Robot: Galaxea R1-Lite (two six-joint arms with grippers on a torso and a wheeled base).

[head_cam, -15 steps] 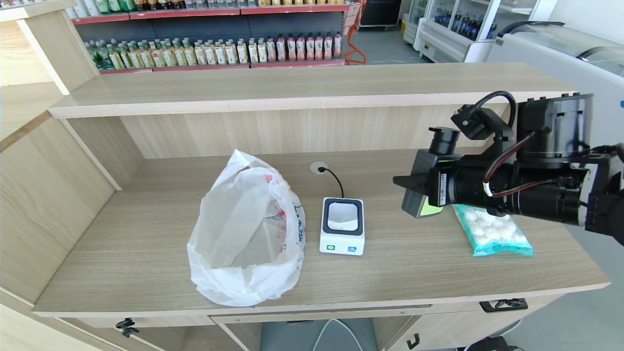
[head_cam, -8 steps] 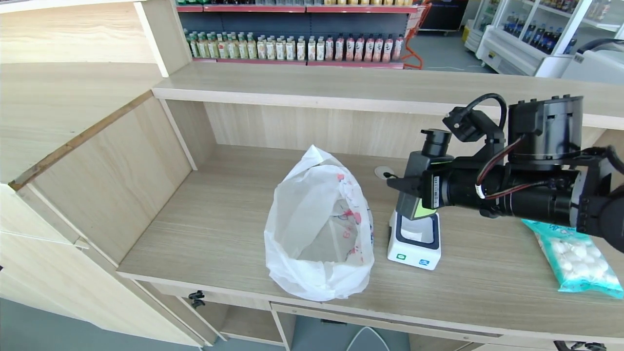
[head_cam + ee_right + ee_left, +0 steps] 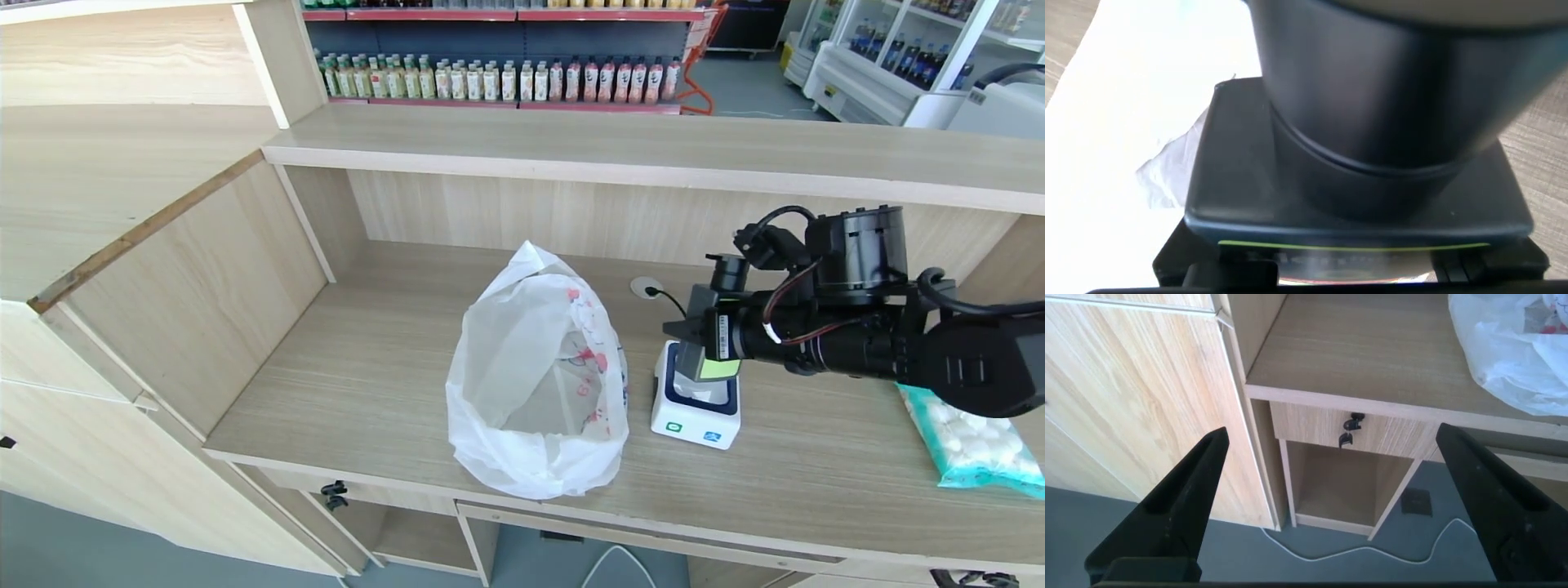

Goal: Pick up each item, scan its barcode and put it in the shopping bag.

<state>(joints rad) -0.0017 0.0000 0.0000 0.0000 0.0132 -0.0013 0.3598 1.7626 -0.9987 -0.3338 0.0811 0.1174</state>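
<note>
Head view, right hand: closed on a dark capped item with a green label, held just above the scanner.
Head view, shopping bag: standing open-mouthed on the table, just beside the scanner on its left.
Head view, cotton-ball packet: flat at the table's right end, well apart from the bag.
Left wrist view, left hand: 2 fingers spread wide, holding nothing, out beyond the table's front edge.
Right wrist view, dark capped item: close up, white bag plastic behind.
</note>
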